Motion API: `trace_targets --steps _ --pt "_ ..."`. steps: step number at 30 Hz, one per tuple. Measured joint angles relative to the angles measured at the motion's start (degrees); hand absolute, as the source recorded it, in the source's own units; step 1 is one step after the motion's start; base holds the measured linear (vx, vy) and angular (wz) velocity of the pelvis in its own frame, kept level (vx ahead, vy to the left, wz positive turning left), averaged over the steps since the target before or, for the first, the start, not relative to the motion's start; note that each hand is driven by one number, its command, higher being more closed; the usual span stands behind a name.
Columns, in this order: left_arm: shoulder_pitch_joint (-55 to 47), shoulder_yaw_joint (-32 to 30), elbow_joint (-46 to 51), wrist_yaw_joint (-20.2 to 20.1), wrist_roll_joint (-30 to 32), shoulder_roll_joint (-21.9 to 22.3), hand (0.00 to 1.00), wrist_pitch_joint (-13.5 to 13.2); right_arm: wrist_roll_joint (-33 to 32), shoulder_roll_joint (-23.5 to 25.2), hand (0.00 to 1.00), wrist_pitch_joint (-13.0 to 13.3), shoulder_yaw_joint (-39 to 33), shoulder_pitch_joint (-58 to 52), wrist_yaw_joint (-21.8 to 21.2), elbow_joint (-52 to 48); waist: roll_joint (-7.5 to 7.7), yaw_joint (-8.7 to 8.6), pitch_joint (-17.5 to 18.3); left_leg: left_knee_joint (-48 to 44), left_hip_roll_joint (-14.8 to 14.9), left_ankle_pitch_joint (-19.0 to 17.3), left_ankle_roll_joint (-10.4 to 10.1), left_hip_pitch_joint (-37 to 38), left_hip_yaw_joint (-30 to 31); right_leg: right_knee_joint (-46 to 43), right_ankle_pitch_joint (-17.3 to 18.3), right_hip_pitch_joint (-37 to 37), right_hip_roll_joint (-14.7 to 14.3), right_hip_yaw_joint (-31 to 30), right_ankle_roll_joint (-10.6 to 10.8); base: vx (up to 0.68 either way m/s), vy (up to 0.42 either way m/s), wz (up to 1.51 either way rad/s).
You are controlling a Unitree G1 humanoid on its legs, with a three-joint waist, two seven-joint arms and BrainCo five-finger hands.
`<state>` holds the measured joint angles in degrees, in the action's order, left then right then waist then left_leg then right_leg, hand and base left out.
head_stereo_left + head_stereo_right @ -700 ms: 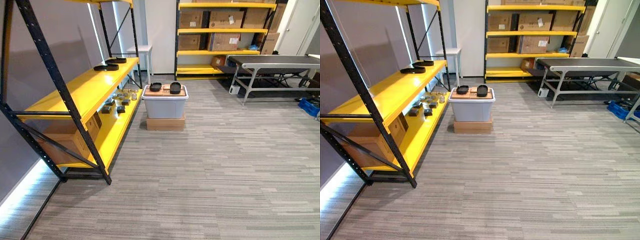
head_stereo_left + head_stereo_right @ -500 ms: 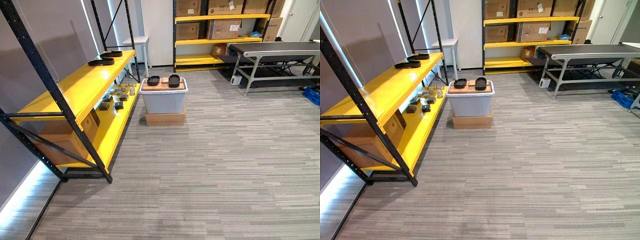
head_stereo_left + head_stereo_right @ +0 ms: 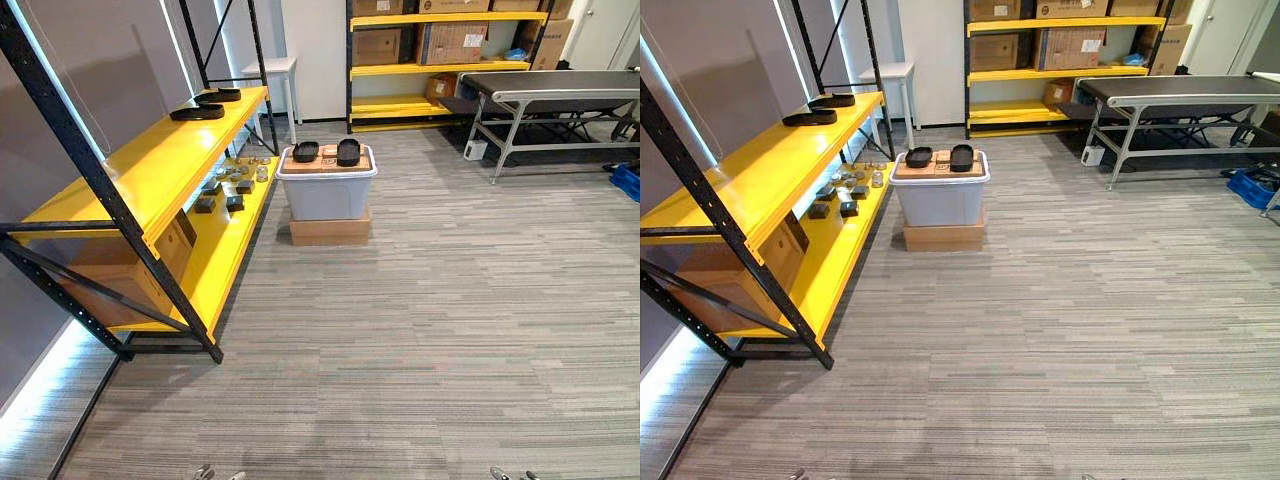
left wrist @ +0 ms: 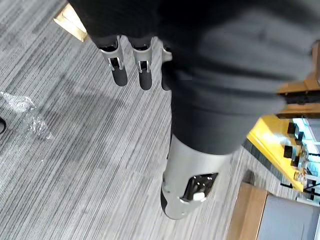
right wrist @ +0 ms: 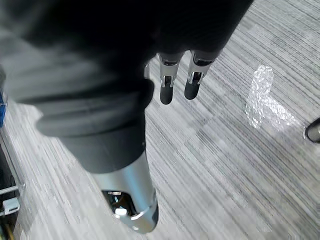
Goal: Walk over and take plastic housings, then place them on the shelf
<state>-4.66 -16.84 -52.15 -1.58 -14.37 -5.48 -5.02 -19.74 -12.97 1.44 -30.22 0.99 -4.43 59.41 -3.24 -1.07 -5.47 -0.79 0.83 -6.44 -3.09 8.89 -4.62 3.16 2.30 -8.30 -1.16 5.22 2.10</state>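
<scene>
left hand (image 4: 119, 75) and right hand (image 5: 192, 84) hang empty, uncurled; black plastic housings (image 3: 348, 151) rest atop grey bin (image 3: 326, 198) beside yellow shelf (image 3: 165, 165)

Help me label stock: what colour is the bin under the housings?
Light grey bin, best in left eye view.

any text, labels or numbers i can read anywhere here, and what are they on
No text here can be read.
White labels on the cardboard boxes on the far shelf: too small to read.
Plastic housings on the grey bin: no marking shows.
</scene>
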Motion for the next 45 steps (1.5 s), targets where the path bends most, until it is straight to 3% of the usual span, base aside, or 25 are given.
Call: trace_targets --steps 15,22,24,25,27,28,30,32,33,34,35,36,37,38,40,41,43,45 --pt "-1.4 0.5 -1.5 0.0 3.3 -0.1 0.0 0.0 0.0 2.0 0.0 0.0 1.2 -1.2 1.2 0.2 0.11 0.0 -0.1 -0.8 0.2 -0.5 -0.5 0.1 -0.1 -2.0 0.6 0.7 0.0 0.1 0.6 -0.03 0.001 -0.01" --pt "-1.0 0.8 -2.3 0.2 3.3 -0.2 0.0 0.0 -0.1 2.1 0.0 0.0 3.7 0.7 1.6 0.9 -0.06 0.61 -1.6 -9.5 0.2 -4.1 2.4 -6.9 -0.2 -4.7 0.5 5.2 0.1 -1.6 -0.5 -0.08 0.015 -0.1" --pt "0.1 2.7 -2.3 0.2 3.2 -1.2 0.0 0.0 -0.1 2.7 0.0 0.0 4.5 1.2 1.5 0.8 0.73 0.79 -3.8 -11.2 -0.5 -7.0 4.2 -7.3 -0.5 -23.2 8.7 13.9 1.8 -1.1 1.8 -0.12 0.063 -0.12" --pt "0.3 2.8 -2.5 0.3 3.2 -1.6 0.0 0.1 -0.1 3.3 0.0 0.0 5.5 1.3 1.4 0.5 1.13 0.76 -4.7 -11.3 -1.1 -7.5 4.6 -7.1 -0.6 -32.2 9.7 18.3 3.3 0.1 1.6 -0.1 0.051 -0.07" --pt "0.2 4.3 -2.6 0.5 3.4 -2.7 0.0 0.3 -0.1 4.3 0.0 -0.1 6.3 0.5 1.2 0.9 1.4 0.03 -6.2 -9.4 -1.3 -7.5 5.0 -4.1 -0.4 -38.5 10.6 22.8 4.7 2.2 1.7 0.06 0.049 0.01" --pt "0.2 4.4 -2.7 0.5 3.4 -3.0 0.0 0.3 -0.1 4.5 0.0 -0.1 6.5 0.3 1.2 1.1 1.41 -0.08 -6.4 -8.5 -1.2 -7.5 5.1 -3.3 -0.4 -37.3 10.6 23.4 5.0 3.0 1.7 0.21 0.006 0.0" --pt "1.8 4.8 -3.8 0.4 4.6 -4.6 0.0 0.6 0.1 5.1 0.0 -0.1 7.8 0.3 0.9 2.3 1.3 -1.39 -6.9 -5.1 0.3 -7.6 4.9 -0.8 0.2 -25.5 8.8 26.0 5.0 6.9 1.0 0.28 -0.062 0.04" --pt "3.7 4.8 -5.0 0.3 5.1 -5.2 0.0 0.6 0.7 5.3 0.0 -0.1 7.8 0.2 0.8 2.3 1.21 -1.82 -7.7 -3.1 1.5 -8.2 3.8 1.5 0.5 -16.1 3.3 26.7 4.4 8.6 0.8 0.31 -0.097 0.14" --pt "5.1 4.8 -5.8 0.1 5.7 -5.2 0.0 0.7 2.4 5.3 0.0 -0.1 7.7 -0.1 0.8 2.3 1.4 -2.83 -8.0 -2.2 2.4 -8.8 2.6 3.1 1.5 -12.7 -2.5 26.8 4.2 9.1 0.6 0.51 -0.203 0.42" --pt "5.2 4.8 -6.4 -0.2 6.0 -5.1 0.0 0.7 2.7 5.2 0.0 -0.1 7.7 -0.7 0.7 2.3 0.56 -4.12 -7.3 -1.8 4.6 -9.5 0.8 4.3 2.3 -14.3 -6.2 26.6 2.5 9.3 -2.1 0.69 -0.314 0.47" --pt "5.2 4.7 -6.5 -0.4 6.4 -5.1 0.0 0.6 3.5 5.4 0.0 -0.1 7.7 -0.9 0.6 2.3 0.24 -4.45 -7.0 -2.9 5.6 -10.0 0.0 4.2 2.8 -16.0 -6.0 26.7 1.7 9.2 -3.7 0.64 -0.298 0.29" --pt "5.4 4.0 -6.6 -0.8 6.8 -5.0 0.0 0.7 4.6 5.7 0.0 -0.1 7.4 -0.8 0.4 2.4 0.25 -4.17 -7.1 -7.4 6.5 -10.1 -0.5 2.9 3.5 -19.5 -3.4 27.2 1.5 9.6 -6.3 0.67 -0.313 0.1" --pt "5.4 1.8 -7.3 -1.1 6.8 -3.9 0.0 0.9 4.9 5.9 0.0 -0.1 5.4 -1.0 0.1 2.4 0.53 -3.95 -7.1 -16.8 6.2 -8.5 -3.2 0.2 4.1 -22.3 -0.3 25.8 2.0 9.8 -7.0 0.67 -0.278 0.13" --pt "4.5 -1.9 -7.7 -1.0 6.9 -2.4 0.0 1.2 5.0 5.8 0.0 -0.1 4.6 -1.7 -0.1 2.2 0.47 -4.14 -7.3 -31.1 6.5 -3.9 -5.4 -3.8 4.2 -20.5 2.4 20.6 1.7 9.9 -7.0 0.66 -0.265 0.17" --pt "2.2 -5.4 -7.6 -1.0 6.8 -1.5 0.0 1.6 5.2 6.0 0.0 -0.1 4.6 -1.9 0.0 2.1 0.19 -2.99 -7.6 -52.6 9.4 -2.3 -7.0 -11.2 3.2 -14.4 3.3 11.1 -0.8 9.0 -7.6 0.72 -0.244 -0.09" --pt "1.3 -7.2 -7.6 -0.9 6.8 -1.1 0.0 1.8 5.0 6.5 0.0 -0.1 4.7 -1.8 0.0 1.4 0.0 -2.25 -7.6 -59.0 10.9 -2.6 -6.7 -15.0 1.2 -11.2 3.5 6.9 -1.6 8.2 -7.8 0.73 -0.219 -0.36" --pt "-0.8 -9.1 -7.6 -0.9 6.2 1.0 0.0 2.2 2.2 6.7 0.0 -0.1 4.5 -1.0 0.4 -0.7 0.57 0.73 -7.7 -59.2 12.2 -4.8 -4.1 -25.6 -4.9 -4.8 3.8 0.1 -1.7 5.1 -7.8 0.59 -0.097 -0.57" --pt "-2.8 -9.4 -7.9 -1.2 5.7 2.5 0.0 2.4 1.7 6.4 0.0 -0.1 3.1 1.4 0.4 -0.5 0.7 2.33 -8.2 -48.3 10.6 -5.5 -3.9 -30.1 -6.5 -2.9 4.5 -2.7 -0.6 2.8 -6.7 0.53 0.021 -0.73"
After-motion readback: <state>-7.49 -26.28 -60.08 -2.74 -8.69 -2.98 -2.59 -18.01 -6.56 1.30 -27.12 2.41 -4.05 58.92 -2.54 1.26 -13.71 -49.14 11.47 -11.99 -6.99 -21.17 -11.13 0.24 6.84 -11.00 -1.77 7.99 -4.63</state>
